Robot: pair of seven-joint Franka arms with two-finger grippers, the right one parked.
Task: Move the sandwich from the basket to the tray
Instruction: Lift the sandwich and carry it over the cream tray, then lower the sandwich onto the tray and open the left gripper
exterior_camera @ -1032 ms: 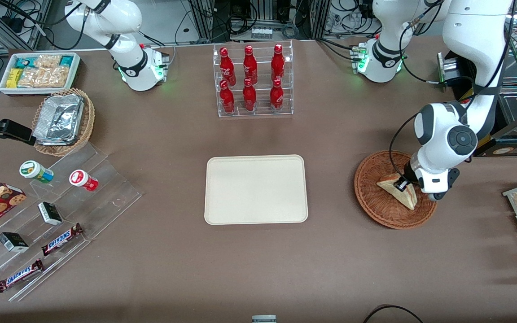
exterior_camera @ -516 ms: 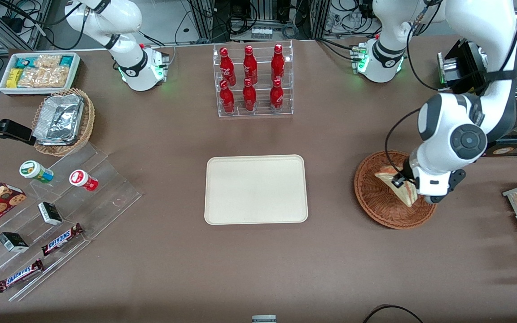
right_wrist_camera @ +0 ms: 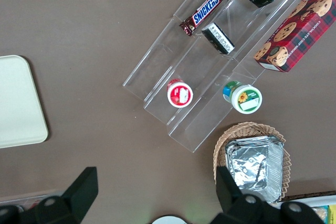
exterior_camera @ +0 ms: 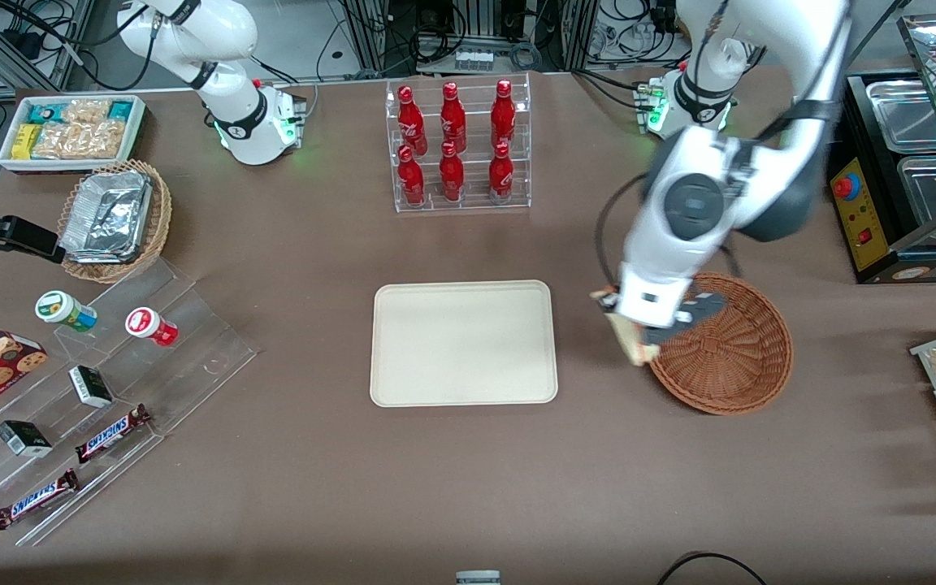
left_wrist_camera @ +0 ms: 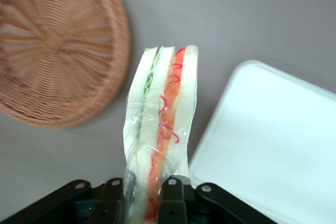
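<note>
- In the front view the gripper (exterior_camera: 634, 331) is partly covered by the arm's wrist, leaving a good part of the sandwich (exterior_camera: 629, 340) visible.
- The wrist also covers the basket (exterior_camera: 728, 349) rim at about 10 o'clock.
- In the left wrist view the sandwich's (left_wrist_camera: 160, 140) clamped end runs off the frame between the fingers (left_wrist_camera: 170, 203).
- There the basket (left_wrist_camera: 58, 51) and tray (left_wrist_camera: 273, 150) are both cropped by the frame edges.

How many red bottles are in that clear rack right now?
6 red bottles, all in the clear rack, farther from the camera than the tray: three on the upper tier, three on the lower. None looks hidden. The claw holds the sandwich between basket and tray.
</note>
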